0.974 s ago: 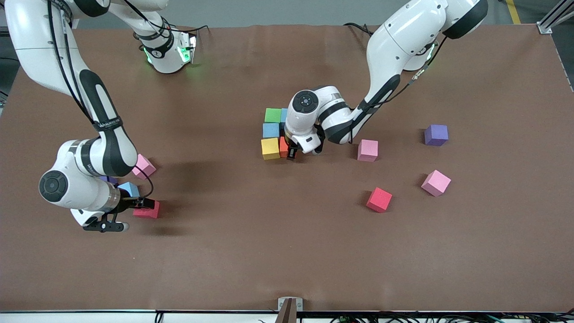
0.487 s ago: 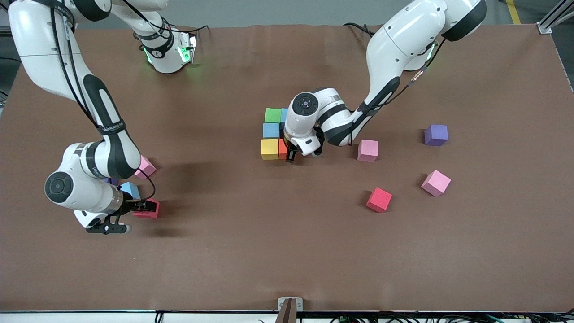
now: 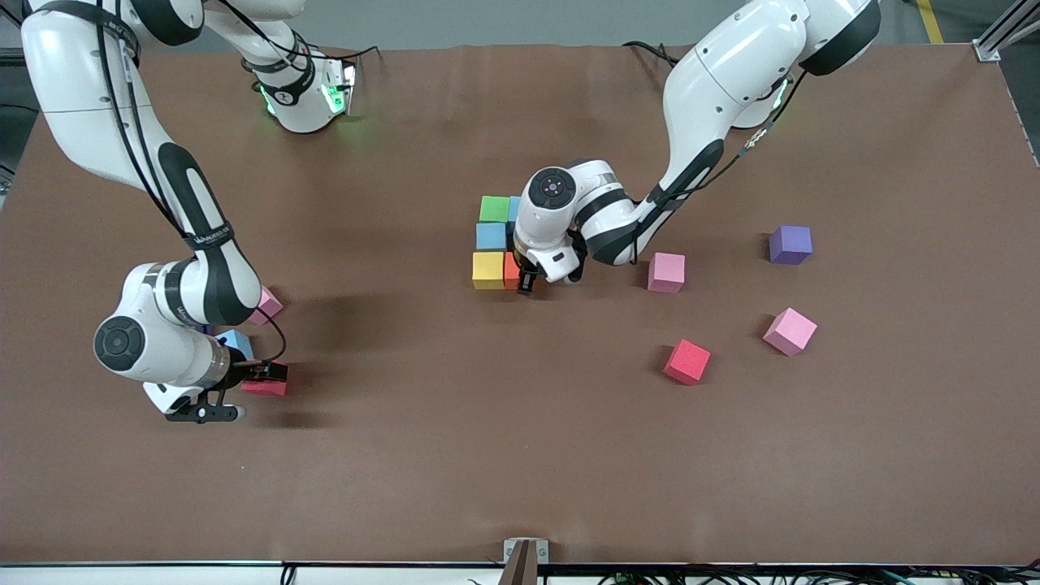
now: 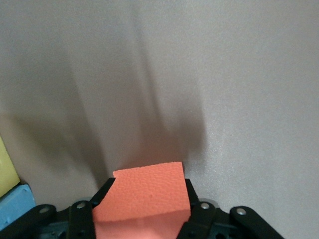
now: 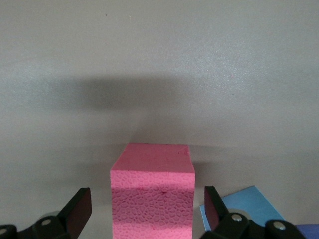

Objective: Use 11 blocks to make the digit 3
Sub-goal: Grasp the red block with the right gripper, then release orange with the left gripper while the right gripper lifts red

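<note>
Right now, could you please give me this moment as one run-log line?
left hand: shut on orange block beside yellow block | right hand: open around red block | digit 3: unfinished

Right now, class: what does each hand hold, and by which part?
The left hand grips the orange block by two opposite side faces. The right hand holds nothing; its open fingers straddle the red block.

Even overhead light, soft arm shadows on the table [image 3: 455,455]; wrist views look slightly washed, perhaps overexposed.

Brown table [image 3: 520,455] with scattered foam blocks [image 3: 686,361] (one cluster mid-table).
</note>
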`<action>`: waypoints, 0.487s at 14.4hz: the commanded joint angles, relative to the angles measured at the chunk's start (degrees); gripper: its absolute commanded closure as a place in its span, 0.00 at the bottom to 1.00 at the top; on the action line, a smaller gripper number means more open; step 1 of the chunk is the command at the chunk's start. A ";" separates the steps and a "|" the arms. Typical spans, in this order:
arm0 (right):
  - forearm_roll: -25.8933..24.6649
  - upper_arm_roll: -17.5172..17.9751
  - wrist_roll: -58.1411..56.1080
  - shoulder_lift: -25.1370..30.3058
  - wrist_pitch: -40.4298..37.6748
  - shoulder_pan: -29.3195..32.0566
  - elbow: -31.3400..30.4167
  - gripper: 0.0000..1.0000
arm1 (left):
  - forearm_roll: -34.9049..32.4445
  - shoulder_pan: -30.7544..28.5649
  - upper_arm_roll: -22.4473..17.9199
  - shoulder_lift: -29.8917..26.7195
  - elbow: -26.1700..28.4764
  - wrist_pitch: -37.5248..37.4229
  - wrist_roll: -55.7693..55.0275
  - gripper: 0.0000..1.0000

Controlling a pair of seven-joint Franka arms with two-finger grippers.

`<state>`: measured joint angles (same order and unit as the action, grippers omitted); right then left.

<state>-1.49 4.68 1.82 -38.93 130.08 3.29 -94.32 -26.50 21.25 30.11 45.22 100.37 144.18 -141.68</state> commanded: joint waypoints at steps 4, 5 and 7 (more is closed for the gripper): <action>-1.94 0.24 0.11 -0.97 0.78 -0.57 -0.61 0.00 | -2.33 0.90 -1.02 1.63 -2.11 0.40 -0.44 0.00; -1.94 0.24 0.11 -1.05 0.78 -0.57 -0.52 0.02 | -2.33 0.90 -1.11 1.54 -2.11 0.31 -0.52 0.00; -2.90 0.33 0.11 -1.32 0.87 -0.57 -0.52 0.10 | -2.42 0.64 -1.02 0.50 -1.67 -0.12 -0.52 0.00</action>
<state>-3.05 4.78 1.82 -40.21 130.20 2.75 -94.33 -27.44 21.35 29.46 45.64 99.76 144.18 -141.68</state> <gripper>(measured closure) 0.040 0.004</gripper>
